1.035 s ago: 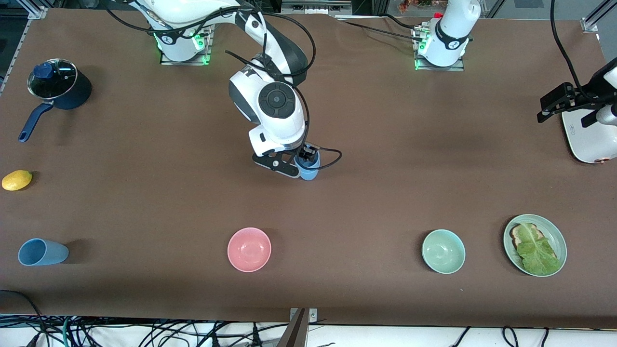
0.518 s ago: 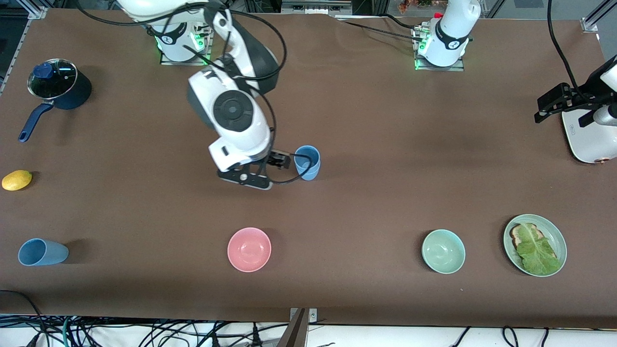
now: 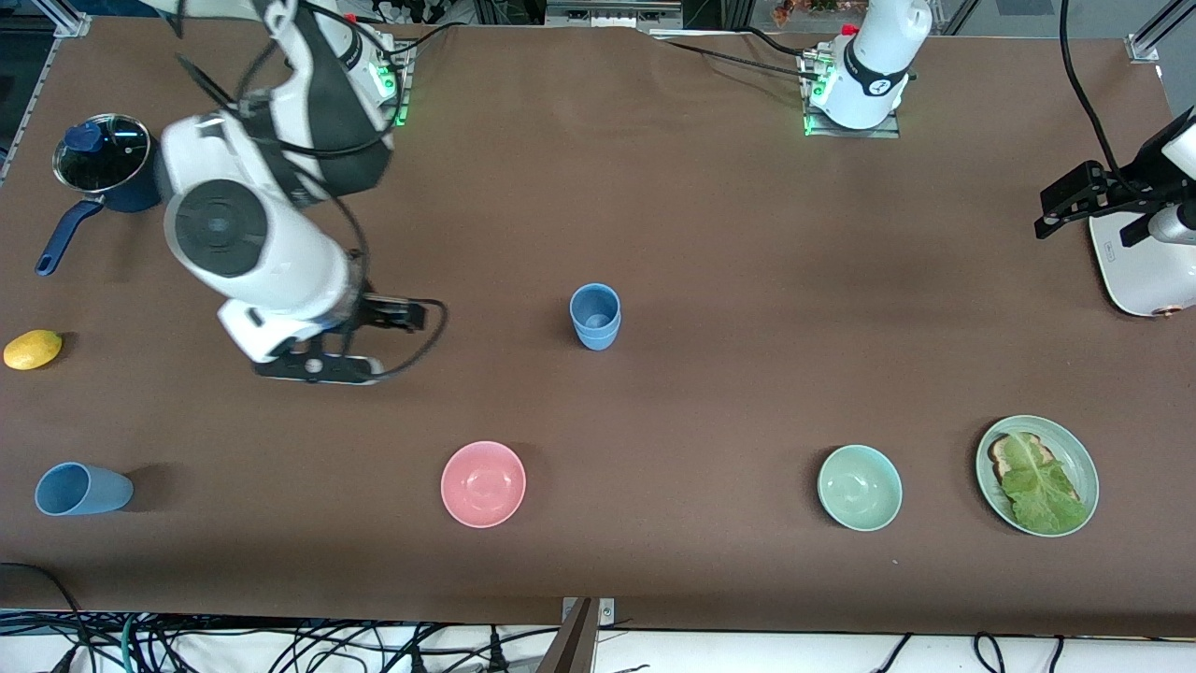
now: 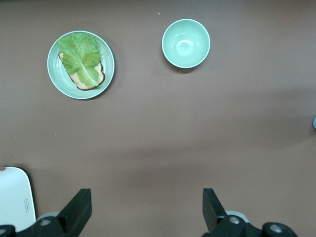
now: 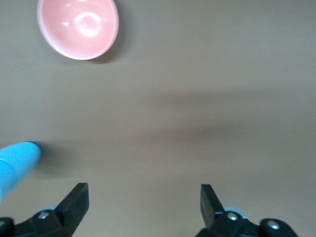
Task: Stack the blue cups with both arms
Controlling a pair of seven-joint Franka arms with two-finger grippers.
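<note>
Two light-blue cups (image 3: 595, 316) stand nested and upright at the middle of the table. A third blue cup (image 3: 82, 489) lies on its side near the front camera at the right arm's end; it also shows in the right wrist view (image 5: 17, 163). My right gripper (image 3: 388, 315) is open and empty over bare table between the stack and the lemon; its jaws (image 5: 143, 207) stand wide apart. My left gripper (image 3: 1074, 201) waits at the left arm's end, open and empty (image 4: 146, 210) over bare table.
A pink bowl (image 3: 483, 483), a green bowl (image 3: 860, 487) and a green plate (image 3: 1074, 449) with toast and lettuce lie nearer the front camera. A navy lidded saucepan (image 3: 117, 173) and a lemon (image 3: 33, 349) sit at the right arm's end. A white appliance (image 3: 1145, 271) stands under the left gripper.
My right gripper let go of the blue cup on the stack and swung away toward the right arm's end of the table. The left arm has barely moved.
</note>
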